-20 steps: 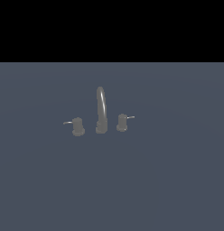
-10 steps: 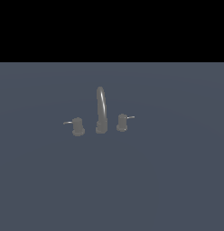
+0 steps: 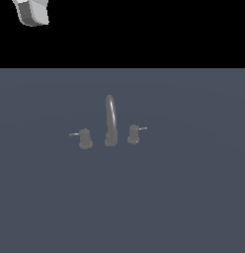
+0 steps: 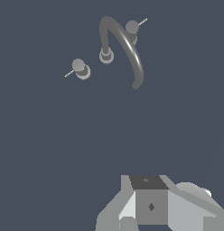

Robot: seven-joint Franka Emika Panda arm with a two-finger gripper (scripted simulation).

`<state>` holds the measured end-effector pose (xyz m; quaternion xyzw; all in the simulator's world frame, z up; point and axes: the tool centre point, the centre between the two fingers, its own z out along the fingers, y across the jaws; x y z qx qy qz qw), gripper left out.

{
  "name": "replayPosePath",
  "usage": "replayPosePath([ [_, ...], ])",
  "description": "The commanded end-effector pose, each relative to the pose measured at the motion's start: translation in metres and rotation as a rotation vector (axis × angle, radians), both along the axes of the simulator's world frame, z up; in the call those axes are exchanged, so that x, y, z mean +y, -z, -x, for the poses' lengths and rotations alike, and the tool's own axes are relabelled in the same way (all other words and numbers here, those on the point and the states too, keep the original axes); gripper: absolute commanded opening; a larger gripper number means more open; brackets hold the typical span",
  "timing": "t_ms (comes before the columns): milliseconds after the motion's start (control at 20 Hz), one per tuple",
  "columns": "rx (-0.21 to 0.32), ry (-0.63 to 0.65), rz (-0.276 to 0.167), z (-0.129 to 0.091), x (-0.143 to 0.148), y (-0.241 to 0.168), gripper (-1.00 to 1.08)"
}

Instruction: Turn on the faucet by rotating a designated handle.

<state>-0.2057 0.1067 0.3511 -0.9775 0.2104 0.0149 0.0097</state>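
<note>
Designated handle (image 3: 85, 138): on the exterior view's left of the faucet (image 3: 110, 123), well apart from the gripper (image 3: 31, 12).
Gripper state: cannot tell whether apart or together.

flat slate-blue surface (image 3: 193, 197), black backdrop (image 3: 144, 29)

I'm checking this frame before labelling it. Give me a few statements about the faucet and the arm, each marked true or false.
1. The spout stands between the two handles. True.
2. The gripper is clamped on the designated handle. False: it is far from the faucet, touching nothing.
3. The designated handle sits at the exterior view's left of the spout. True.
4. The slimmer handle lies toppled on its side. False: it stands upright.
</note>
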Motion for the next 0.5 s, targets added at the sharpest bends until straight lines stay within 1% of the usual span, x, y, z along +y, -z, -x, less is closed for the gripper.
replayPosePath([
  [0, -0.001, 0.052, 0.0, -0.009, 0.011, 0.015, -1.0],
  [450, -0.002, 0.224, 0.001, -0.047, 0.042, 0.067, -1.0],
])
